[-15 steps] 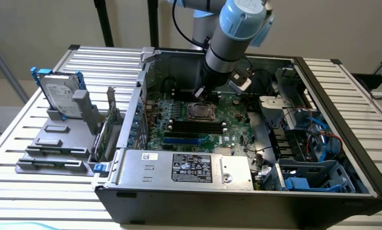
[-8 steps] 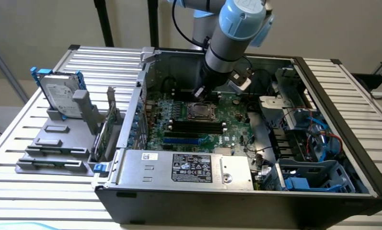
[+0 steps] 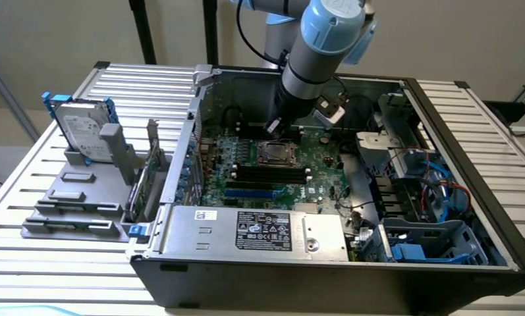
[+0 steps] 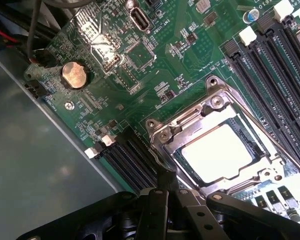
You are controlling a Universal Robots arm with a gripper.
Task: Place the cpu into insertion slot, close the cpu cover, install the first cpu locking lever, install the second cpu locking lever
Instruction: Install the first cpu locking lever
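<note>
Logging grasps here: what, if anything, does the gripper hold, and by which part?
It cannot be told. The gripper is at the edge of the cover, its grip hidden; the cpu lies under the cover, not held.

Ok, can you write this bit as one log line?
cpu: seated | cpu cover: down over it | hand: low beside the cover
</note>
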